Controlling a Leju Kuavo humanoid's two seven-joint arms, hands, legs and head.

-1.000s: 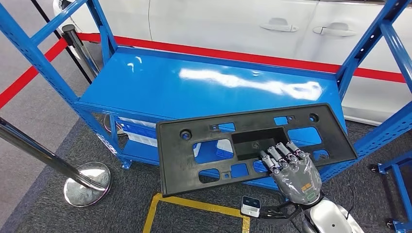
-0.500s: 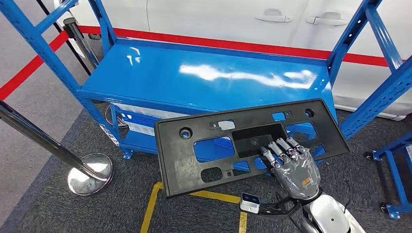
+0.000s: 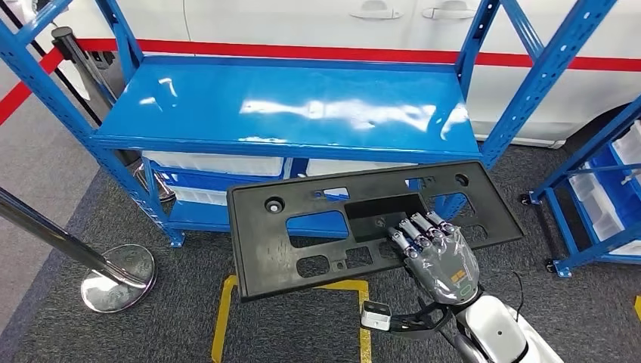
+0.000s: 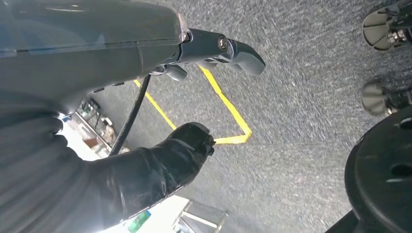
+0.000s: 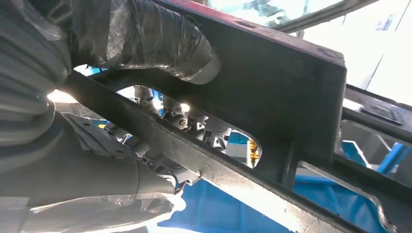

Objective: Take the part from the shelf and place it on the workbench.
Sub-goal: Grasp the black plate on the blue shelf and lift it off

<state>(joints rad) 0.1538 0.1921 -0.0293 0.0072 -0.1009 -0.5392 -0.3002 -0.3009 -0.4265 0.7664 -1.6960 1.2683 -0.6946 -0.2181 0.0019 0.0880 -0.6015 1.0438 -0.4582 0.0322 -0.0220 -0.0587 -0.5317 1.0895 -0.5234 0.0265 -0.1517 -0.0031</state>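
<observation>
Since a second ago the whole head view has swung, so the camera itself has moved; against the shelf, the black part point(image 3: 363, 227) now sits clear of the top board, out over the carpet in front of the rack, where before it overlapped the board's front edge. Nearest, the right hand point(image 3: 442, 261) grips the part at its near long edge, its fingers point(image 3: 419, 236) laid on top and reaching into the rectangular recess, while the right wrist view shows the taped thumb point(image 5: 160, 41) pressed against the underside of the black part point(image 5: 272, 97). The part is carried steeply tilted, above the yellow floor tape point(image 3: 227, 318). In the left wrist view the left hand point(image 4: 160, 160) hangs over the grey carpet point(image 4: 301, 87) with nothing in it; I cannot tell how far its fingers are spread. To the left stands a chrome stanchion base point(image 3: 117, 268). Beyond the part is the blue shelf point(image 3: 287, 98), its glossy top board bare, white bins point(image 3: 219, 165) on the level below. Farthest back, a white car point(image 3: 317, 23) stands behind a red barrier tape point(image 3: 302, 51).
</observation>
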